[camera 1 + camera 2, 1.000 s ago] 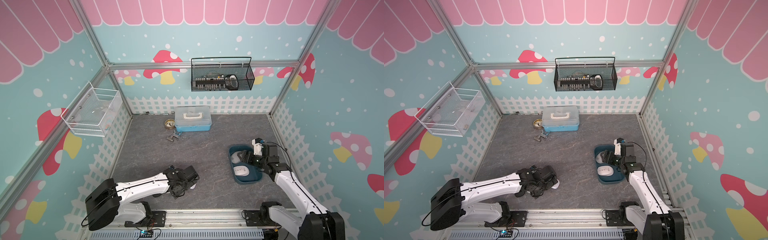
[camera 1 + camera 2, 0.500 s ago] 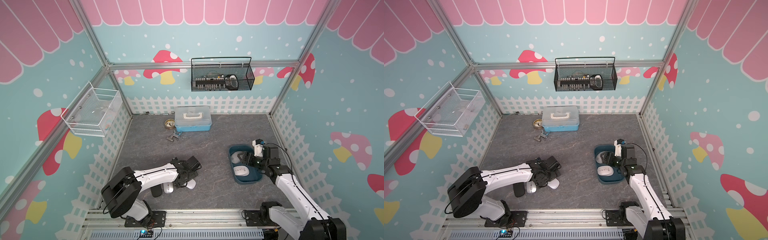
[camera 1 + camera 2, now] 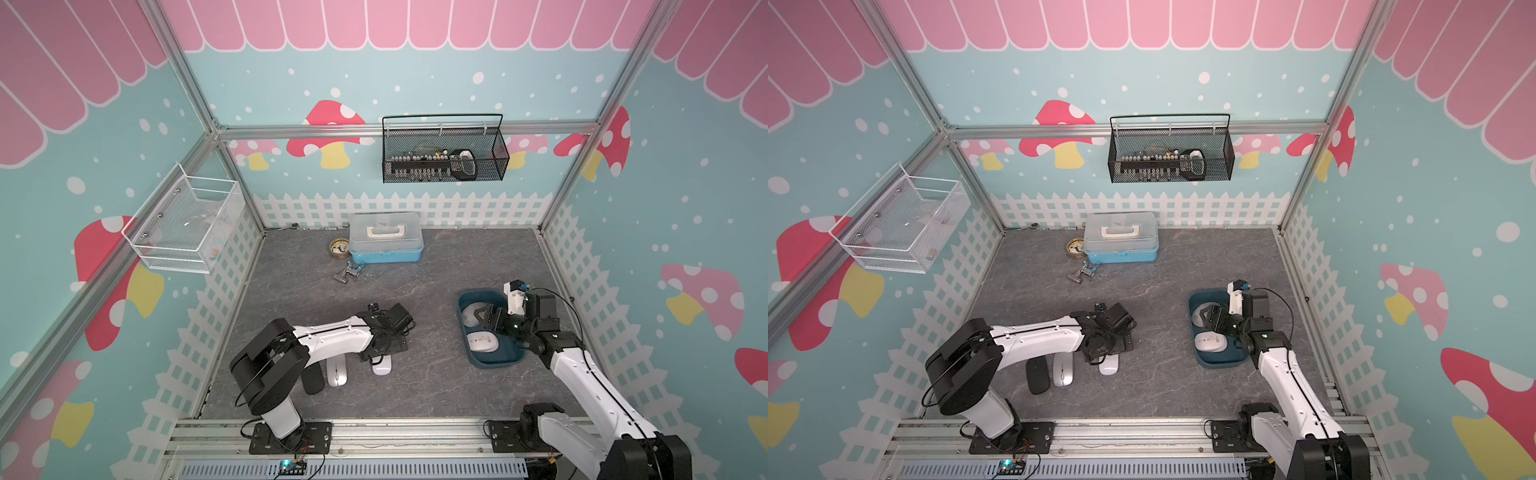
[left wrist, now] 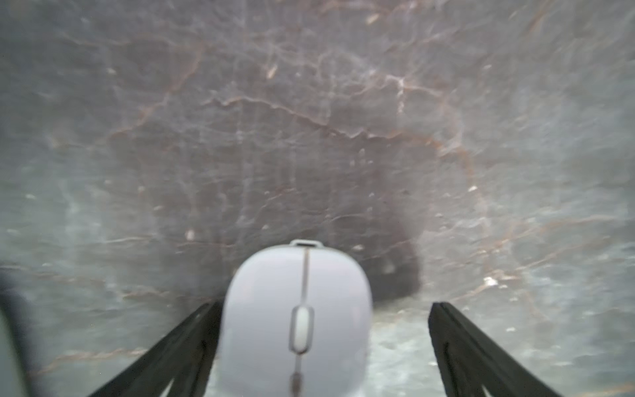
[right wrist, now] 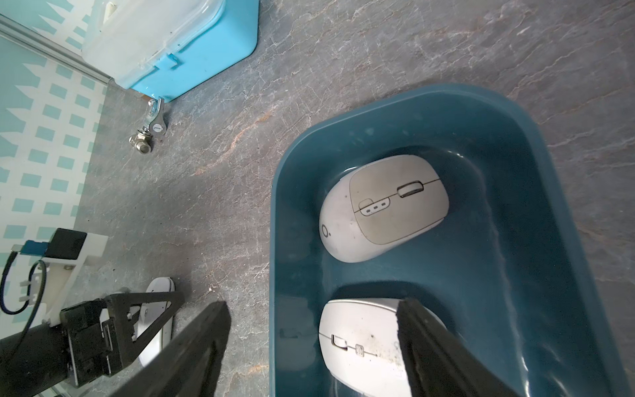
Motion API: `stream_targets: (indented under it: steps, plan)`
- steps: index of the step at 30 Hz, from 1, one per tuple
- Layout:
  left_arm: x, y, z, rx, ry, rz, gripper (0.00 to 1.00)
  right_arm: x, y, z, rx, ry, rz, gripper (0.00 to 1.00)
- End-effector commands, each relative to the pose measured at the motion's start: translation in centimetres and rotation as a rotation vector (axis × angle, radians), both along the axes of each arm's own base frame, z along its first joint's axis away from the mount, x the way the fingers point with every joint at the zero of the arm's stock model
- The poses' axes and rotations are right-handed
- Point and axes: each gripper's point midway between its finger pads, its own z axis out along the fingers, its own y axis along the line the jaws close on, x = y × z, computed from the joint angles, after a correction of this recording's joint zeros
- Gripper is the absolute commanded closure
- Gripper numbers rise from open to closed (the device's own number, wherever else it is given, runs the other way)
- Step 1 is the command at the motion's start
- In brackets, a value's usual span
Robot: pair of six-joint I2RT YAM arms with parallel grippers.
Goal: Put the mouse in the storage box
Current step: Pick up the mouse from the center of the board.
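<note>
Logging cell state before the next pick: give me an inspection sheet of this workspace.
Surface: grey marbled mat.
Job's things: storage box holds beige mouse and smudged mouse; black mouse, silver mouse, white mouse lie outside on the mat.
Clutter: light-blue case, metal valve, round tin.
Pincers: left pincer open astride white mouse; right pincer open at the storage box.
Cables: black cable loops beside right wrist.
Surroundings: black wire basket, white mesh basket on walls.

Grey veined tabletop (image 3: 436, 270) under storage box (image 3: 494, 365), light-blue case (image 3: 386, 245), tin (image 3: 338, 246), valve (image 3: 349, 274), black mouse (image 3: 312, 380), silver mouse (image 3: 336, 372), white mouse (image 3: 381, 365).
</note>
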Motion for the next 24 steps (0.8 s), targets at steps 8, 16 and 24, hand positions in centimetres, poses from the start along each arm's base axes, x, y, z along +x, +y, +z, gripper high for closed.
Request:
stream_targets:
  steps: [8, 16, 24]
  plan:
    - [-4.6, 0.8, -2.4, 0.094, 0.115, -0.170, 0.21, -0.3, 0.3, -0.8, 0.001, 0.011, 0.021, 0.18]
    - [-4.8, 1.5, -2.9, 0.130, 0.125, -0.167, 0.42, -0.3, 0.5, -0.7, 0.007, 0.011, 0.029, 0.18]
    - [-3.8, 0.8, -1.0, 0.103, 0.061, -0.192, 0.68, -0.4, 1.2, -0.1, 0.048, 0.011, 0.051, 0.18]
